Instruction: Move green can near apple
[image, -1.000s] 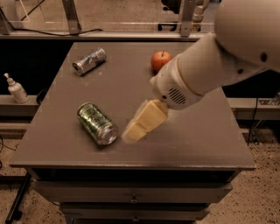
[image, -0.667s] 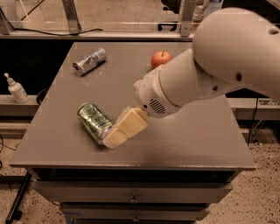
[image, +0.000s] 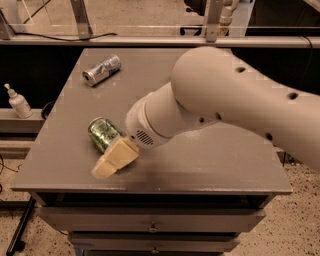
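On the grey desk (image: 210, 165), the big white arm (image: 225, 100) stretched toward the front-left corner, with the apple out of sight behind it. The green can (image: 101, 131) lay on its side there, long axis running back-left to front-right. The pincer (image: 115, 158) hung over its front-right end (apart or together, I could not tell).

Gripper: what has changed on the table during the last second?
The gripper moved left in the view to the green can and now covers its near end; the arm hides the apple. The green can and the silver can stayed in place.
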